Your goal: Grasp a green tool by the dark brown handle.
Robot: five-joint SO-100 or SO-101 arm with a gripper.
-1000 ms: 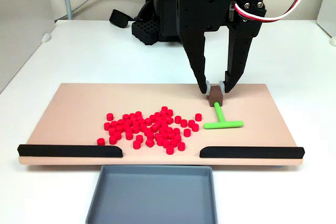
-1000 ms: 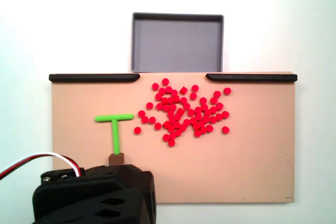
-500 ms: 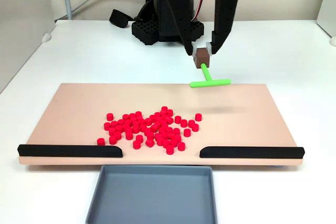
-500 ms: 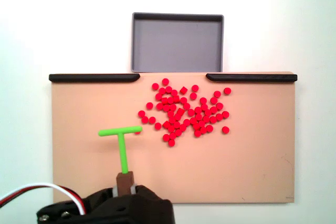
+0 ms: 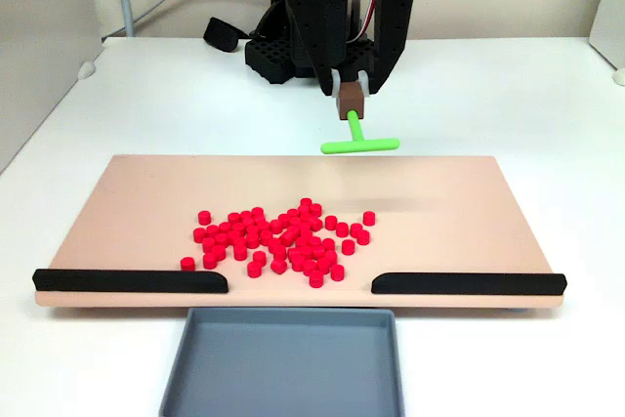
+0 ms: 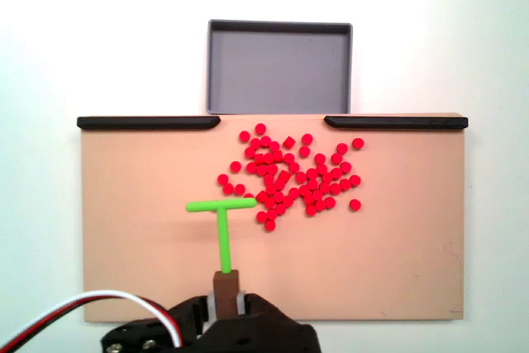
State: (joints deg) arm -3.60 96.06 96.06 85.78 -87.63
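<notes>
Strips of black edging, one at the left (image 5: 131, 281) and one at the right (image 5: 469, 283), line the near edge of the tan board (image 5: 127, 202) in the fixed view facing the arm, and we see a gap between them just above the grey tray (image 5: 283, 363) on the white table (image 5: 547, 95). Left of centre to centre on the board lies our cluster of red cylinders (image 5: 278, 241), loosely heaped. Above the board's far edge we hold the green tool (image 5: 357, 137) off the surface: the gripper (image 5: 348, 84) is clamped on the dark brown handle (image 5: 350, 99), one pale pad on each side of the block, with the stem hanging down and the crossbar at the bottom, clear of the board. In the fixed view from above, the tool (image 6: 221, 225) appears over the board (image 6: 132, 245) just left of the red cylinders (image 6: 289, 175), its crossbar near the leftmost ones, and its handle (image 6: 226, 283) sits between the fingers at the bottom edge, beside a red, white and black cable (image 6: 83, 307). The tray (image 6: 278, 68) lies beyond the strips (image 6: 149, 122).
</notes>
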